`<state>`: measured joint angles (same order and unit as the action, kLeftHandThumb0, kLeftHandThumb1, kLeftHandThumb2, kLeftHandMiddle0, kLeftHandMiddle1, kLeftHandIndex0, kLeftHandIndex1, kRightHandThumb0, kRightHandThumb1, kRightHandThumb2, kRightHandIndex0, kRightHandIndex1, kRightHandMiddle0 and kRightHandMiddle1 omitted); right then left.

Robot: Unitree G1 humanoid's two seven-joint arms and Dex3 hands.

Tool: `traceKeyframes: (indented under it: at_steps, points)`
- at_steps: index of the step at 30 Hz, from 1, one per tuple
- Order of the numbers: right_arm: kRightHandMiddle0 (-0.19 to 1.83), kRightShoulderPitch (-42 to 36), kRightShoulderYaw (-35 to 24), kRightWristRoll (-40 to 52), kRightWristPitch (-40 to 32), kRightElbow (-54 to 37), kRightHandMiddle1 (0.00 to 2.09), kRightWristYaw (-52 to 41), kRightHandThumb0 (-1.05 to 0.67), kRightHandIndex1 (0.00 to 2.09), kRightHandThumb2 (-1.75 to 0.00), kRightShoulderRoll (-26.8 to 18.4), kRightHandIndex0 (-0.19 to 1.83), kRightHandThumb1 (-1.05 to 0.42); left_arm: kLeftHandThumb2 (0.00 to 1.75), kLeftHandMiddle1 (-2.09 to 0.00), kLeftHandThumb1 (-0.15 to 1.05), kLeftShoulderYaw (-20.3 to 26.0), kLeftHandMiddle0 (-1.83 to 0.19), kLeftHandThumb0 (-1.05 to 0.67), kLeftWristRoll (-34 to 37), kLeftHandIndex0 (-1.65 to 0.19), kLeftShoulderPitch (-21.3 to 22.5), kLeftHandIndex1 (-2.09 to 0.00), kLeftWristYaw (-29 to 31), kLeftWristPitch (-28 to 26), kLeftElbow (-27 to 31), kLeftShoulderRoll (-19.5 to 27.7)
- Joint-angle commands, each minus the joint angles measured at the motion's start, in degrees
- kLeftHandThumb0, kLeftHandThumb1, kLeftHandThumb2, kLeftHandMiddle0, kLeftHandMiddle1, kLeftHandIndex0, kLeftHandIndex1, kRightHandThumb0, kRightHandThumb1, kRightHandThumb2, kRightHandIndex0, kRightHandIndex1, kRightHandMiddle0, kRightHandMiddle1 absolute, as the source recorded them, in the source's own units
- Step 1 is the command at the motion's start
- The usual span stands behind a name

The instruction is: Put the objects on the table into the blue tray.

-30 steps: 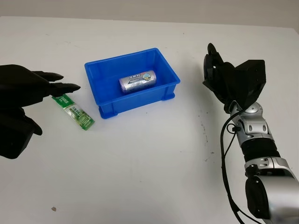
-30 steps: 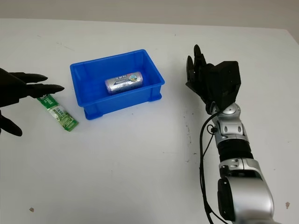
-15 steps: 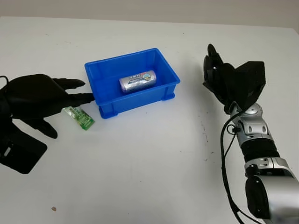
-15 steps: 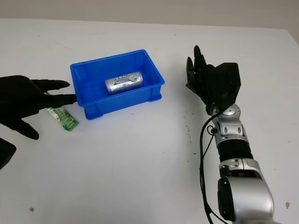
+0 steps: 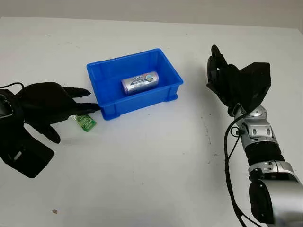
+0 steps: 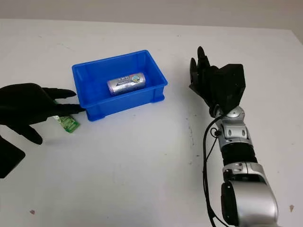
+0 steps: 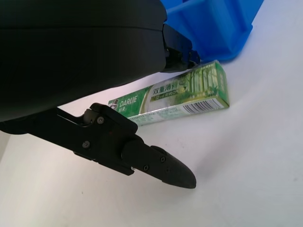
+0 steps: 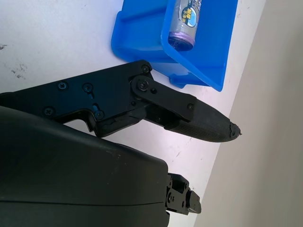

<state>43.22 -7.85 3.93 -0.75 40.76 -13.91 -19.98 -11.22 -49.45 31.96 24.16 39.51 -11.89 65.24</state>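
Tray (image 5: 168, 75) holds one can (image 5: 139, 82); one green packet (image 7: 180, 94) lies outside.

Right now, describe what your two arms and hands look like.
Both hands are black with jointed fingers. The right hand sits on a silver, ringed forearm with a black cable looping beside it. The left hand has a black boxy wrist and a thin black cable.

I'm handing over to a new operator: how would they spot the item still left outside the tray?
Find the blue tray in the middle of the white table. Just off its near-left corner, under the left robot hand, lies a flat green pack. Unlike the silver can inside the tray, it is thin, green, rectangular and lies on the bare table.
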Motion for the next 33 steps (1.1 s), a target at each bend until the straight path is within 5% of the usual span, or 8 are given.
traceKeyframes:
  at_steps: [1,5,7,8,15,19,28,33]
  points:
    - [-0.19,-0.4,-0.5,0.5,0.1,-1.3,0.0,-0.2,-0.74,0.0,-0.81,0.0,-0.19,-1.05,0.06,-0.1,0.89,-1.5,-0.26,-0.37,-3.5,-0.29,1.0,-0.14,-6.5,2.0,-2.1,-1.1]
    - [-0.19,-0.4,-0.4,0.7,0.2,-1.2,0.0,-0.7,-0.73,0.0,-0.81,-0.2,-0.19,-1.05,0.1,-0.21,1.03,-5.9,-0.51,0.06,-15.6,-0.39,4.1,-0.61,-27.1,5.4,-8.6,-1.6]
    - [-0.19,-0.5,-0.4,0.8,0.1,-1.3,0.0,-1.0,-0.73,0.0,-0.81,-0.4,-0.19,-1.05,0.09,-1.6,1.04,-9.0,-0.34,-0.01,-21.4,-0.26,6.3,-1.51,-35.7,5.3,-11.6,-1.9]
    - [-0.19,-0.5,-0.5,1.0,-0.1,-1.5,0.0,-1.2,-0.73,0.0,-0.81,-0.5,-0.19,-1.05,0.08,-1.84,1.04,-10.5,-0.35,-0.03,-24.0,-0.25,7.3,-1.65,-39.5,4.9,-13.0,-2.0]
    - [-0.19,-0.8,-0.6,1.5,-1.2,-2.5,0.0,-2.0,-0.75,0.0,-0.79,-1.0,-0.19,-1.05,0.12,-2.09,1.05,-18.1,-0.75,-0.07,-32.4,-0.16,12.3,-2.08,-52.2,0.8,-22.8,-4.1]
    - [-0.19,-1.0,-0.8,2.2,-1.1,-3.0,0.0,-3.1,-0.73,0.0,-0.8,-1.0,-0.19,-1.05,0.11,-2.09,1.05,-20.1,-1.18,-0.2,-31.3,-0.33,13.3,-2.09,-50.7,-0.5,-26.2,-4.9]
    - [-0.19,-1.2,-1.0,2.6,-1.1,-3.8,0.0,-4.0,-0.72,0.0,-0.79,-0.9,-0.19,-1.05,0.14,-2.09,1.05,-17.8,-1.3,-0.52,-19.4,-0.14,11.6,-2.0,-34.5,-0.7,-22.7,-5.0]
    - [-0.19,-1.1,-1.0,2.6,-1.5,-3.6,0.0,-4.1,-0.71,0.0,-0.79,-1.0,-0.19,-1.05,0.19,-2.09,1.05,-8.1,-1.1,-0.44,10.4,-0.46,5.6,-2.09,-7.7,-5.7,-10.9,-5.7]
